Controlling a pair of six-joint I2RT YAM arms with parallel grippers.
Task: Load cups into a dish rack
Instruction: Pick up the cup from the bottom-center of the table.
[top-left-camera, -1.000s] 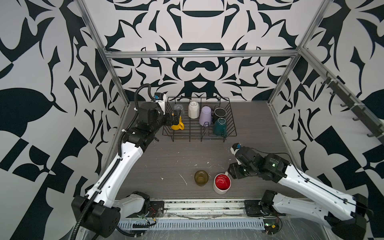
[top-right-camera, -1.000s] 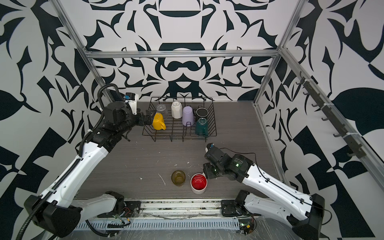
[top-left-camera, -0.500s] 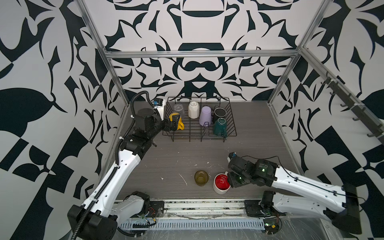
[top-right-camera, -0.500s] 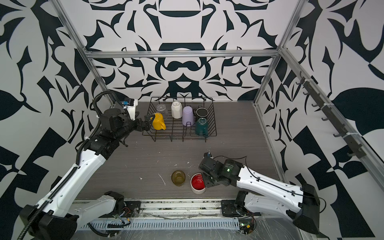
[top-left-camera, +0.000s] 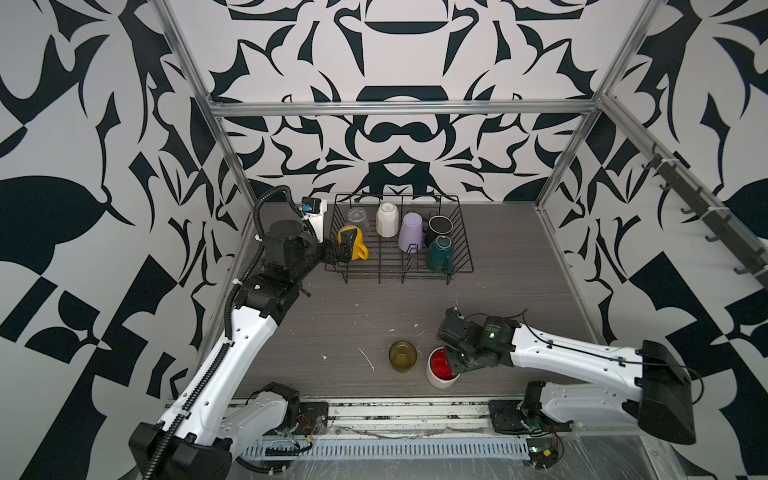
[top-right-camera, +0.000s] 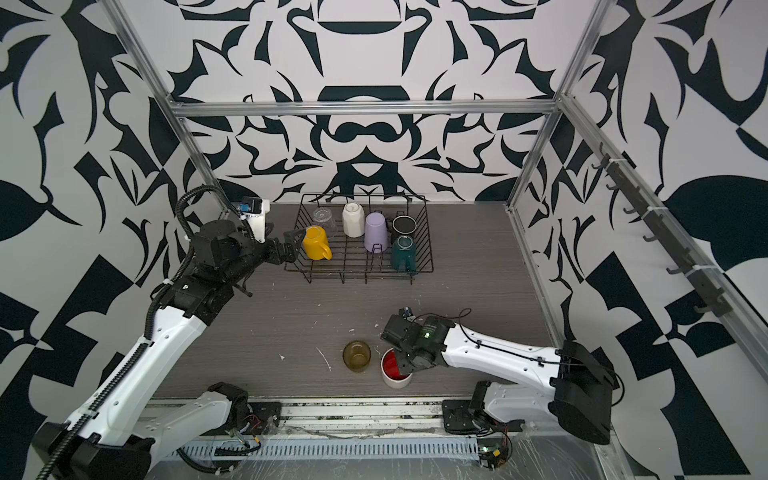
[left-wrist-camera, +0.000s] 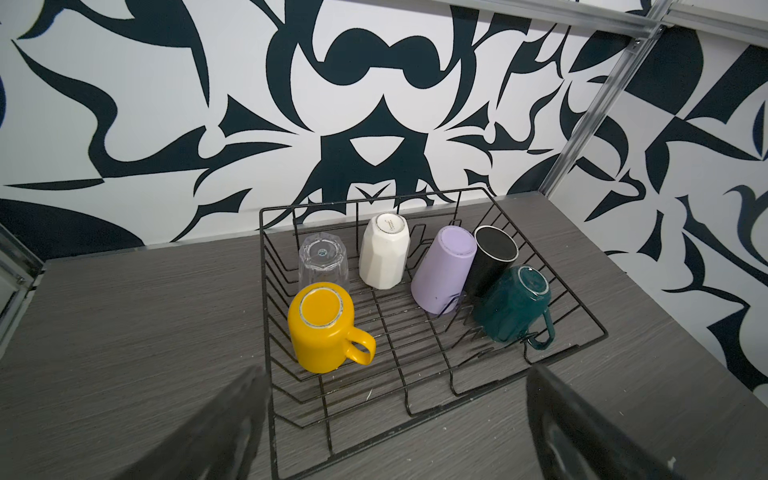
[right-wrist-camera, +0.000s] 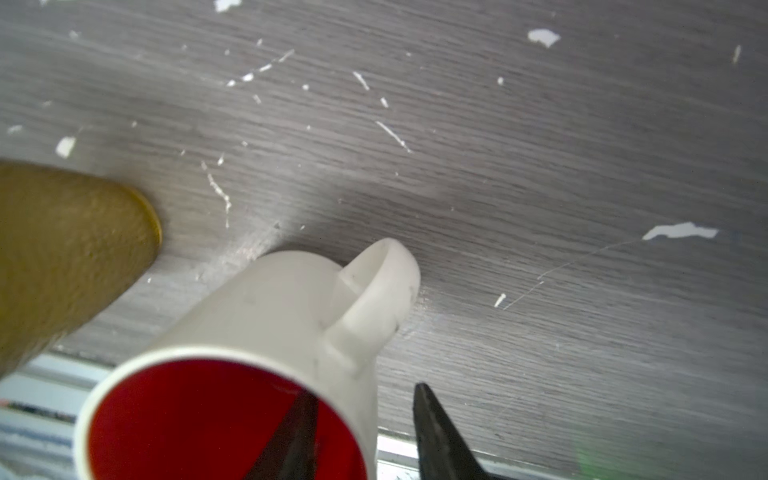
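Change on both sides. The right gripper (right-wrist-camera: 363, 390) has dropped onto the white mug with a red inside (top-left-camera: 440, 368), which stands upright on the table (top-left-camera: 332, 324) near its front edge. One finger is now inside the mug and the other outside, straddling the wall just beside the handle. The jaws have narrowed, but a sliver of gap still shows at the outer finger, so they are not yet pinching. The pick-up looks about to begin.

The left gripper (left-wrist-camera: 397, 372) has backed away from the yellow mug (left-wrist-camera: 322, 328) and hangs just outside the left end of the dish rack (top-left-camera: 382, 253), jaws spread wide and empty. That mug now sits upside down in the rack, which counts as placed.

Also in the rack, bottoms up:
- a clear glass (left-wrist-camera: 322, 262)
- a white faceted mug (left-wrist-camera: 384, 257)
- a leaning lilac tumbler (left-wrist-camera: 444, 274)
- a black mug (left-wrist-camera: 492, 262)
- a dark green mug (left-wrist-camera: 513, 307)

Six cups are loaded, and two remain on the table.

An olive-brown glass (top-left-camera: 402, 356) stands just beside the red-lined mug. A careless lift could knock it. The rack's free room is its front middle, among upright prongs.
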